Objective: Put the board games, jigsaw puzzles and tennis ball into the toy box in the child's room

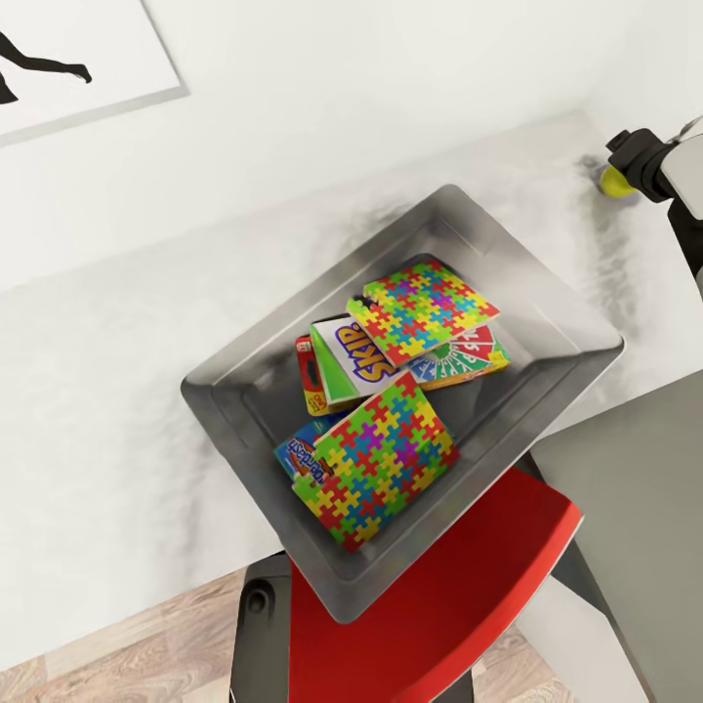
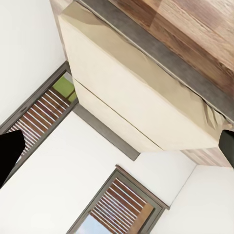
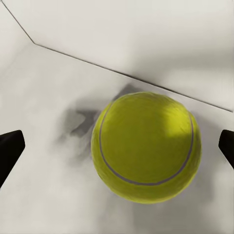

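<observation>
The toy box [image 1: 230, 392] stands on the light grey table [image 1: 107, 391]. Inside it lie two jigsaw puzzles [image 1: 422, 308] [image 1: 376, 459] on top of three board games: a white-green one [image 1: 344, 359], a green-red-yellow one [image 1: 469, 357] and a blue one [image 1: 301, 457]. The tennis ball [image 1: 613, 182] rests on the table at the far right, near the wall. My right gripper [image 1: 627, 170] is at the ball, open, with the tennis ball [image 3: 146, 146] between its spread fingertips [image 3: 9, 151]. My left gripper [image 2: 117, 146] is open and holds nothing; beyond it is the bed [image 2: 131, 92].
A red chair [image 1: 430, 605] stands right in front of the table below the toy box. The darker grey desk section [image 1: 635, 488] joins at the right. A framed silhouette picture [image 1: 68, 59] hangs on the white wall. Slatted windows [image 2: 122, 204] show past the bed.
</observation>
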You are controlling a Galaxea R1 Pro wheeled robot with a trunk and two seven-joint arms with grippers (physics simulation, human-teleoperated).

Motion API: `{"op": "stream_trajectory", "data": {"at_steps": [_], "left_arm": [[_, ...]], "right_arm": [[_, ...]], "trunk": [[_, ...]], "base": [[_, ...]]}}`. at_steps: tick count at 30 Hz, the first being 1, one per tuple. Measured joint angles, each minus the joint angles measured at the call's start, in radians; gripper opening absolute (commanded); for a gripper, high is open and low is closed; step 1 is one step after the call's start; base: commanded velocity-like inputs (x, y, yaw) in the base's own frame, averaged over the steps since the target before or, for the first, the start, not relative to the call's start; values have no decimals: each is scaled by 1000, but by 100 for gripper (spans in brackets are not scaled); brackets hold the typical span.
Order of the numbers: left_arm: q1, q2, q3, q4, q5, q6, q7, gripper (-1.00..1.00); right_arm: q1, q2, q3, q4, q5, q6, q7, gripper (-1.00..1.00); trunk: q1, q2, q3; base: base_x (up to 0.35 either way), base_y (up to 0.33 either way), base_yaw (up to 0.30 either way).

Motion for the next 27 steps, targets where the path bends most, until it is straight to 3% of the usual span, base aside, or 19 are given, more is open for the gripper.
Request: {"op": "stream_trajectory", "data": {"at_steps": [27], "left_arm": [[0, 0, -1, 0, 0, 0, 0, 100]], "right_arm": [[-1, -2, 0, -6, 0, -5, -1, 100]], "trunk": [[0, 0, -9]], "base": [[0, 0, 0]]}}
